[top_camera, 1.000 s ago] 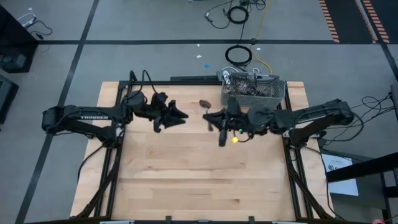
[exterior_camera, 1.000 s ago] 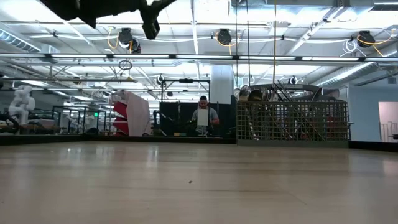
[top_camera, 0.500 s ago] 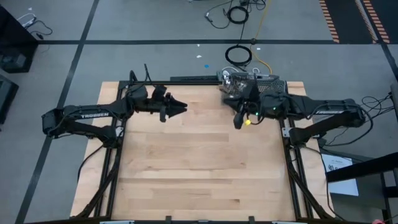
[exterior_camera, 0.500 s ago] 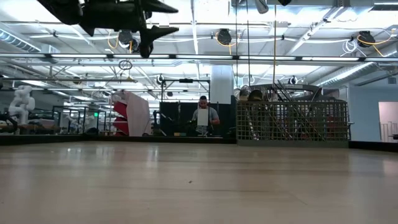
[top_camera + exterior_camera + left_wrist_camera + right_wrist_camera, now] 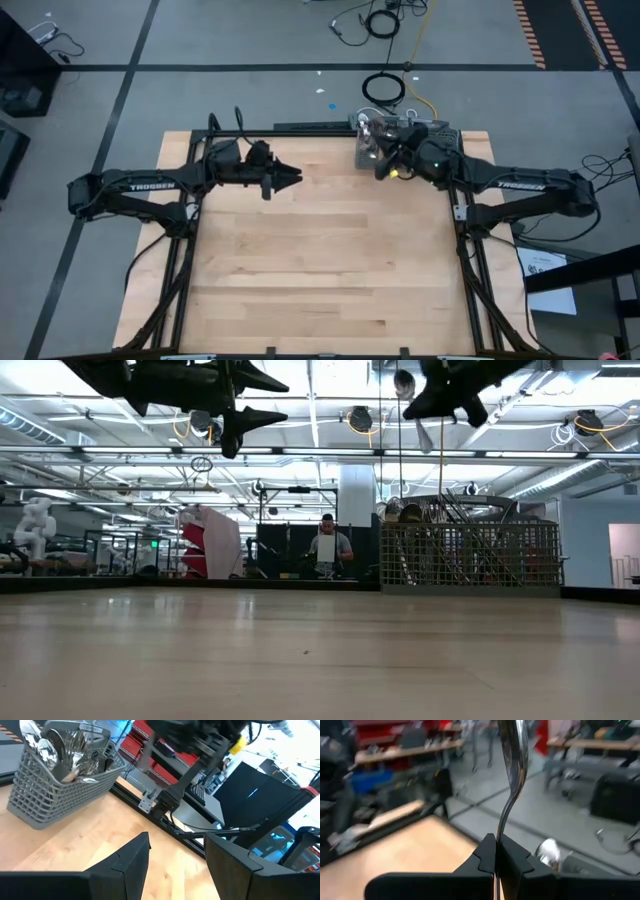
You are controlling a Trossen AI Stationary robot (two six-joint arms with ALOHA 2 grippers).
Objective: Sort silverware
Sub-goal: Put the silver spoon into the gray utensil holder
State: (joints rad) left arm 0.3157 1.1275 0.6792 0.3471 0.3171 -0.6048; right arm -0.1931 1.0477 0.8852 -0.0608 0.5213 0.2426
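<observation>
Since half a second ago, the right hand (image 5: 381, 167) has moved back to the grey basket (image 5: 55, 790) at the counter's (image 5: 320, 280) far edge, closed tightly on a spoon (image 5: 512, 775). Other silverware (image 5: 65, 755) stands inside the basket. The left hand (image 5: 290, 176) hovers, fingers apart, holding nothing.

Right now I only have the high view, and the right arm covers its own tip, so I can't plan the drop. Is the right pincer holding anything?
Observer: Yes. The right wrist view shows the right pincer shut on a slender silver piece. I cannot tell which kind.
Operator: Is it clear of the basket?
Observer: The low view shows that pincer high above the basket, well clear of its rim.
Operator: And the left one?
Observer: The left wrist view shows the left pincer open and empty.
</observation>
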